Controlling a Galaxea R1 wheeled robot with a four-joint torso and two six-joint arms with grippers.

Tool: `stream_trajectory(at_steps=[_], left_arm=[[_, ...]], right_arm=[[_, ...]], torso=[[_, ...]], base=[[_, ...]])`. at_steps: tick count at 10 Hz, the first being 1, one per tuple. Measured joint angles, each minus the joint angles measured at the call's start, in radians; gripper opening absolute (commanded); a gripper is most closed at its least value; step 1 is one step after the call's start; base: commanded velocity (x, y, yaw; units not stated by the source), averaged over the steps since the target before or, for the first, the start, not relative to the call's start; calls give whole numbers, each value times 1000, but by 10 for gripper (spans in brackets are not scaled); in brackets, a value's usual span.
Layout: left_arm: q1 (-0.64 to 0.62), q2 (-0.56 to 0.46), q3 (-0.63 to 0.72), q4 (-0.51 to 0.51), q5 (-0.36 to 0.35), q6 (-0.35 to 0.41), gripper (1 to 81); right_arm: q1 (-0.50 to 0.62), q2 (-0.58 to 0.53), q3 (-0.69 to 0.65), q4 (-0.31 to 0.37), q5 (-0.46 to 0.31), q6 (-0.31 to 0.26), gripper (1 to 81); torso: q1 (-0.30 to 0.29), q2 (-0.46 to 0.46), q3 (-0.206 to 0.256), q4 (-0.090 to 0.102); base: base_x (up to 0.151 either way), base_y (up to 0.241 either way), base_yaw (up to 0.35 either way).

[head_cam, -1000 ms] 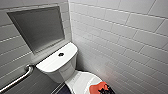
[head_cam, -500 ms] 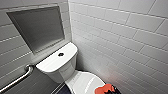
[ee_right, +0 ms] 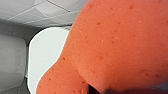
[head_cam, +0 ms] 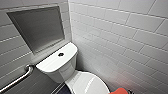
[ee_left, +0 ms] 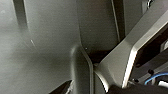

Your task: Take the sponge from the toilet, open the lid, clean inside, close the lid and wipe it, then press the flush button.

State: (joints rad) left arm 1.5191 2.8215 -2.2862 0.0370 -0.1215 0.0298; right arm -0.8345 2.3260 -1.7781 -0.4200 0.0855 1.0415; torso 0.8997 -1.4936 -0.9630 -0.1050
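Observation:
The white toilet (head_cam: 62,68) stands in the corner with its lid (head_cam: 87,83) down. The dark round flush button (head_cam: 60,54) sits in the middle of the tank top. The orange-red sponge (head_cam: 120,90) shows at the lower right edge of the head view, just right of the lid. In the right wrist view the sponge (ee_right: 120,45) looms large and close, pinched in my right gripper (ee_right: 100,90), with the lid (ee_right: 47,55) below and behind it. The left wrist view holds dark parts of the robot, and the left gripper stands open with nothing seen in it.
A metal grab bar (head_cam: 17,78) runs along the left wall beside the tank. A flat grey metal-framed panel is set on the wall above the tank. White tiled wall (head_cam: 125,37) closes the right side, close to the bowl.
The sponge has moved rightward, off the lid's front toward the lower right edge of the head view. The toilet and the camera have stayed put.

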Motion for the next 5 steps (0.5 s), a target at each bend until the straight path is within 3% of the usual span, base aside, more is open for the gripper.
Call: stream_trajectory(at_steps=[3,5], left_arm=[[-62,-123,182,0,7,-1,811],[-127,-215,283,0,14,-5,811]], right_arm=[[-185,-95,100,-46,1,0,10],[-301,-105,69,-64,27,0,10]], torso=[[0,0,0,0],[0,0,0,0]], base=[[0,0,0],[0,0,0]])
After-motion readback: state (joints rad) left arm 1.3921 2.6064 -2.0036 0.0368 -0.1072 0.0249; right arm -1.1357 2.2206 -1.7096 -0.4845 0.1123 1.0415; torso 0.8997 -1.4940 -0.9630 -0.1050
